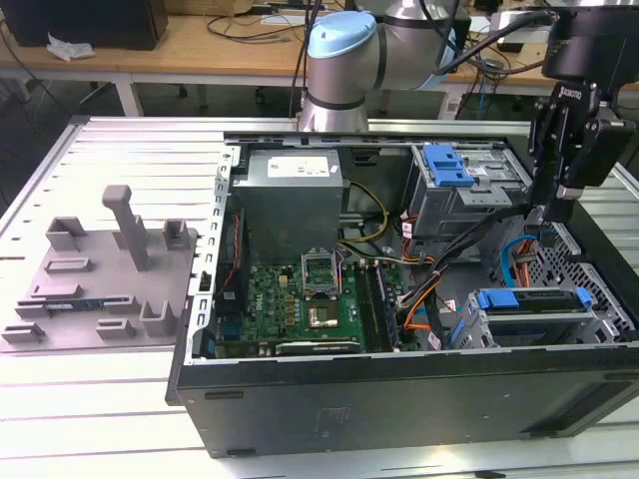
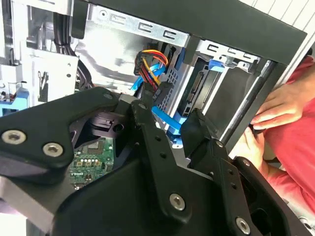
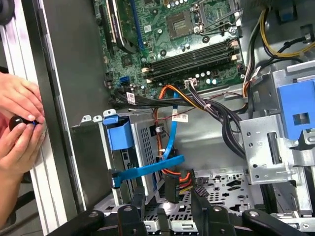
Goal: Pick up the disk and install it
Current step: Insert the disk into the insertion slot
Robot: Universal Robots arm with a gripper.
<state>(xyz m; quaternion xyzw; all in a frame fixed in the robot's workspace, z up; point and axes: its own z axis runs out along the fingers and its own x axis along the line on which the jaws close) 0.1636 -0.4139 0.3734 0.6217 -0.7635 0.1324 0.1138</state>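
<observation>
In the exterior view my gripper (image 1: 549, 208) hangs over the open computer case, at that view's right, above the loose cables. Its fingers stand apart with nothing held, as both wrist views show (image 2: 172, 123) (image 3: 170, 204). Below it, a drive cage (image 1: 589, 324) in the case's near right corner holds the disk (image 1: 529, 300), of which mainly the blue frame shows. The first wrist view shows the blue frame (image 3: 118, 133) in the cage. A black plug (image 3: 172, 189) on orange and blue cables hangs just beyond the fingertips.
A second bay with a ribbed blue tab (image 1: 446, 165) sits further back. The motherboard (image 1: 300, 299) and power supply (image 1: 290, 195) fill the case's left. A person's hands (image 3: 19, 113) (image 2: 275, 108) hold a small black object outside the case edge by the cage. A grey fixture (image 1: 110, 269) stands outside on the table.
</observation>
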